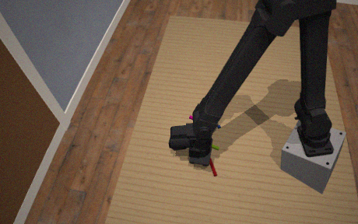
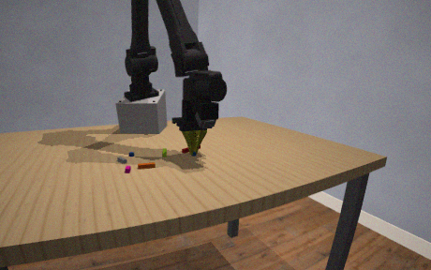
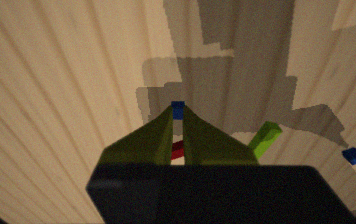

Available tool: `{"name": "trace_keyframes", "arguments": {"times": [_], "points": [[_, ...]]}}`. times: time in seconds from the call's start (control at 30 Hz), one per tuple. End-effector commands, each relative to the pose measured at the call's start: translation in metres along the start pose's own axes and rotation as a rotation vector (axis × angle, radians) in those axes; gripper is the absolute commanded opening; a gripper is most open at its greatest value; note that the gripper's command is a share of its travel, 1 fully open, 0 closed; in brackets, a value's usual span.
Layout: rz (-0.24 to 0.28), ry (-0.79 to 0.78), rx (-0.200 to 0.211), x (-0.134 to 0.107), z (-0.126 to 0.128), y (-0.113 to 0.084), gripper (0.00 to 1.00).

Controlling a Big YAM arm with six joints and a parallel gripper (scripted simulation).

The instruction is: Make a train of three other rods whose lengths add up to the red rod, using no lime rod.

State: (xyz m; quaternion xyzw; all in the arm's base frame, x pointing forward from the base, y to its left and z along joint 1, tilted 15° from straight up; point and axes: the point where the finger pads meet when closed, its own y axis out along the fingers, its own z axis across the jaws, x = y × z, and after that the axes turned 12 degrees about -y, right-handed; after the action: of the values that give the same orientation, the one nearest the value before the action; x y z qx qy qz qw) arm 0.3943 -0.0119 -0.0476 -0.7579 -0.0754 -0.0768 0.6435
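My gripper is shut on a small blue rod, at or just above the table; the exact height is unclear. The red rod lies behind the fingers in the exterior view, partly hidden. An orange rod lies flat to the left there. A magenta rod and a grey rod lie further left, apart from it. A second blue rod lies behind them. The arm hides the orange and grey rods in the top view.
A lime rod lies between the second blue rod and the gripper in the exterior view. The arm's grey base block stands on the wooden table, well away from the rods.
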Motion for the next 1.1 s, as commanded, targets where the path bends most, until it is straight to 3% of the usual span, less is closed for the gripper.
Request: {"name": "trace_keyframes", "arguments": {"times": [0.0, 0.73, 0.97, 1.07], "points": [[-0.016, 0.009, -0.001, 0.0113, -0.0056, 0.0013, 0.04], [-0.016, 0.009, -0.001, 0.0112, -0.0056, 0.0013, 0.04], [-0.016, 0.009, -0.001, 0.0113, -0.0056, 0.0013, 0.16], [-0.016, 0.009, -0.001, 0.0112, -0.0056, 0.0013, 0.16]]}}
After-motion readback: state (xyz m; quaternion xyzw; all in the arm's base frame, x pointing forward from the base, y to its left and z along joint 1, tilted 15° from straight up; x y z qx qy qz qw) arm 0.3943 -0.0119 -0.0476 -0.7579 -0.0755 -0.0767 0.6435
